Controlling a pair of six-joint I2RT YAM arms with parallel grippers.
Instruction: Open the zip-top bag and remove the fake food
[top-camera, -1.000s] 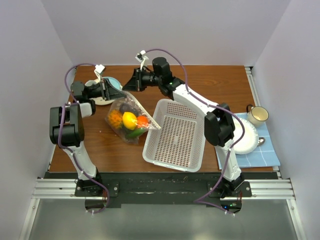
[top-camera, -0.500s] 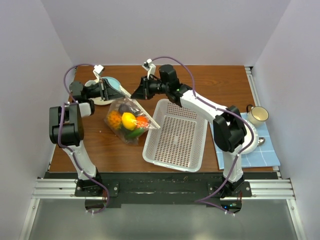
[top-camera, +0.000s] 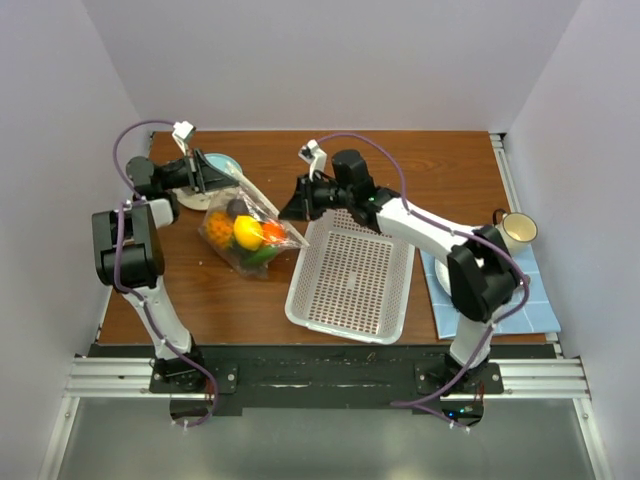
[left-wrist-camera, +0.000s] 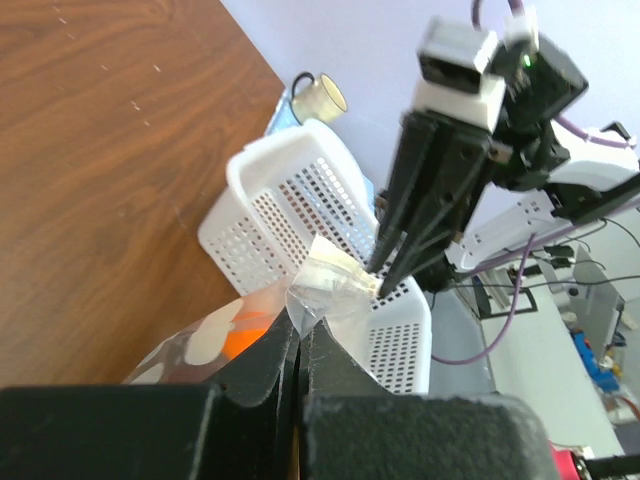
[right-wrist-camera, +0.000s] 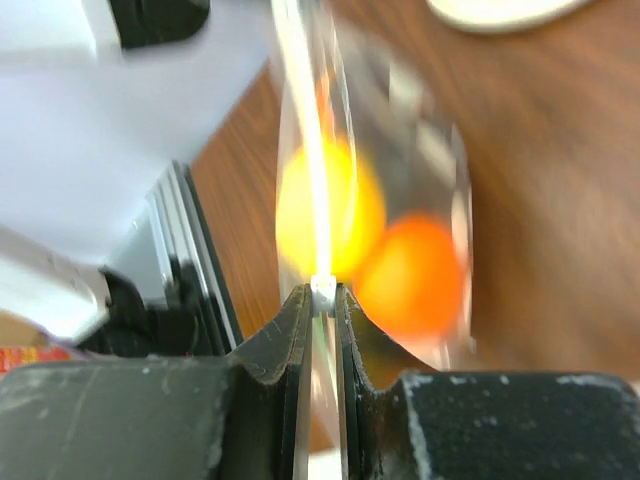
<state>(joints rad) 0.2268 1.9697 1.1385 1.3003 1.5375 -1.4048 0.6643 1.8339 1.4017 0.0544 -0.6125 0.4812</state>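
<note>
At the 10 o'clock part of the surface (top-camera: 330, 160), the bag (top-camera: 224, 243) was stretched between the two arms. The left jaws were fully closed on the bag's top strip at the bag's 12 o'clock end. The right jaws were nearly closed, pinching the same strip at the bag's 2 o'clock end. In the left wrist view, the two pairs of jaws gripped the plastic close to each other, with a crumpled fold between them. In the right wrist view, the strip ran straight up from between the pinched jaws.

The food (top-camera: 246, 232) was inside the bag: a lemon (right-wrist-camera: 330, 210) and an orange (right-wrist-camera: 415, 275) lay side by side, touching, with a green piece (top-camera: 262, 255) at their 6 o'clock and a dark piece (top-camera: 237, 207) at their 12 o'clock. Whether the bag's lower end rested on the surface could not be determined.

A white basket (top-camera: 392, 325) stood just beside the bag at its 4 o'clock. A pale dish (top-camera: 226, 162) lay at the bag's 12 o'clock, behind the left jaws. A mug (top-camera: 517, 230) stood on a blue cloth (top-camera: 525, 305) at the 3 o'clock edge of the surface.
</note>
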